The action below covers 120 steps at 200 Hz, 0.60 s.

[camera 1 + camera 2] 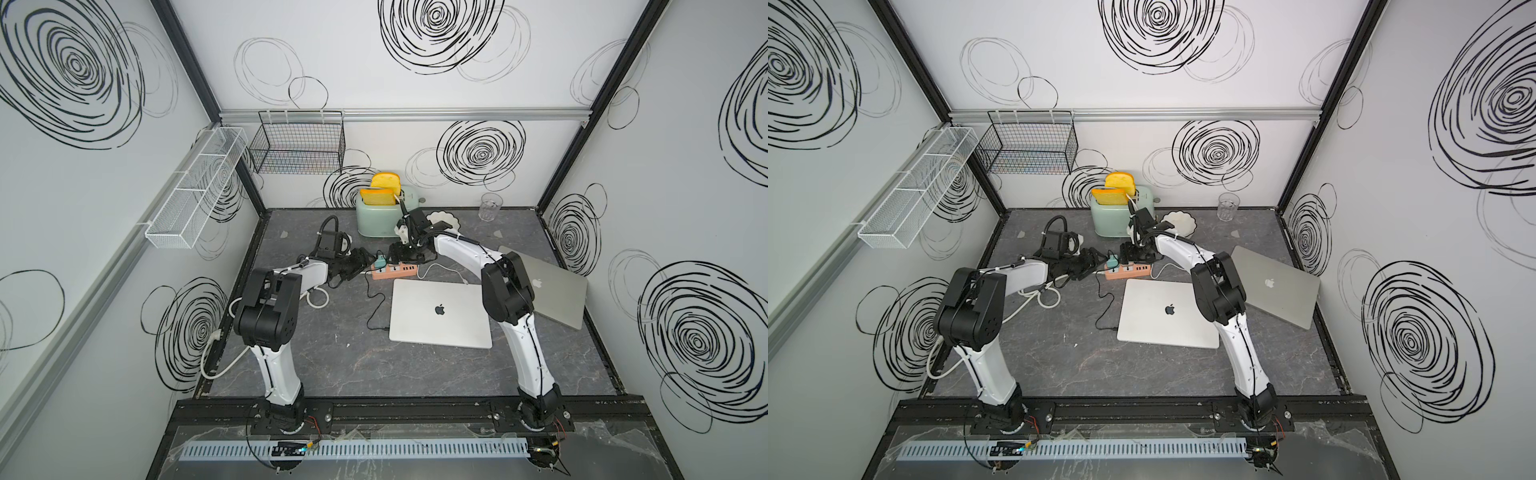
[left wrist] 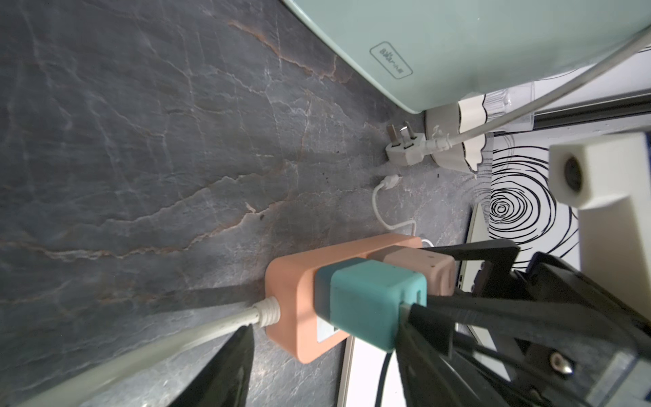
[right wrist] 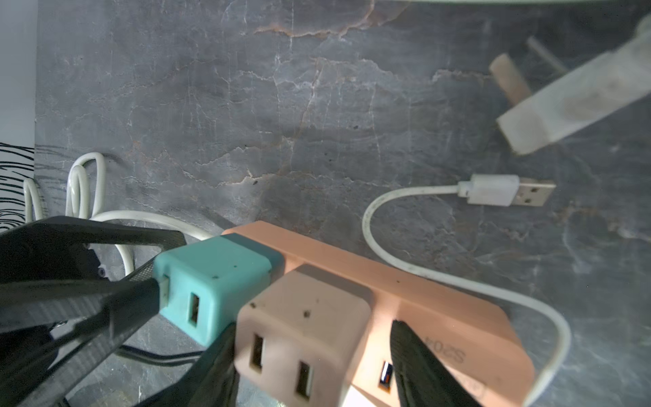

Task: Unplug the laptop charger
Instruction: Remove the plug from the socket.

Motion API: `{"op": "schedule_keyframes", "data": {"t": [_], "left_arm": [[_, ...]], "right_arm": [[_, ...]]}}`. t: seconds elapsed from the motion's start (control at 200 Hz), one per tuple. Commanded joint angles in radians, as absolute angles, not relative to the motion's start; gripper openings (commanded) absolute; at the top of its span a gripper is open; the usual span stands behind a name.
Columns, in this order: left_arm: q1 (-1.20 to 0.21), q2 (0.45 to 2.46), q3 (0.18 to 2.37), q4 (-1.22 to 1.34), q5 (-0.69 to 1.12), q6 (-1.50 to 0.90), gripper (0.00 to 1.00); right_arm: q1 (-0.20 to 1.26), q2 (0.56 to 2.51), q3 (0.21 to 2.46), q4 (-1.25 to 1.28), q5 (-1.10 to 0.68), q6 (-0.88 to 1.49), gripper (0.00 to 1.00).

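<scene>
The laptop charger [image 1: 380, 262] is a teal cube [image 3: 215, 282] plugged into the cord end of a peach power strip [image 2: 289, 306]. Its black cable [image 1: 376, 305] runs to the closed silver laptop [image 1: 440, 313]. My left gripper [image 2: 327, 322] comes in from the left, and its fingers are open, one at the teal cube's outer face and the other clear of it on the cord side. A pink adapter [image 3: 306, 317] sits next to the teal cube on the strip. My right gripper [image 3: 311, 326] reaches down from above with one finger on each side of the adapter, and one finger is wedged between the two cubes.
A mint toaster [image 1: 380, 218] holding toast stands just behind the strip. Its white plug [image 2: 405, 151] and a loose white USB cable [image 3: 493, 190] lie on the table. A bowl [image 1: 446, 218] and a glass [image 1: 490, 207] stand at the back. A second laptop [image 1: 548, 286] lies at the right.
</scene>
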State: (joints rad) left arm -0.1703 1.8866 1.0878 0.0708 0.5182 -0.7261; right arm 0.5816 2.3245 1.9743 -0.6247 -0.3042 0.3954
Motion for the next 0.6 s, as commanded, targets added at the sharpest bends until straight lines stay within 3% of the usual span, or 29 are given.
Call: {"op": "schedule_keyframes", "data": {"t": [0.0,0.36,0.595], "left_arm": [[-0.178,1.903,1.091,0.112,0.523,-0.749,0.68],[-0.178,1.899,1.089,0.109,0.523,-0.747,0.68],[-0.179,1.899,1.083,0.108,0.525,-0.743,0.67]], "right_arm": [[0.588,2.356,2.013,-0.683,-0.275,0.366,0.66],[0.594,2.373,2.052,-0.694,-0.253,0.338,0.55],[0.616,2.366,2.061,-0.715,-0.226,0.322,0.33]]}}
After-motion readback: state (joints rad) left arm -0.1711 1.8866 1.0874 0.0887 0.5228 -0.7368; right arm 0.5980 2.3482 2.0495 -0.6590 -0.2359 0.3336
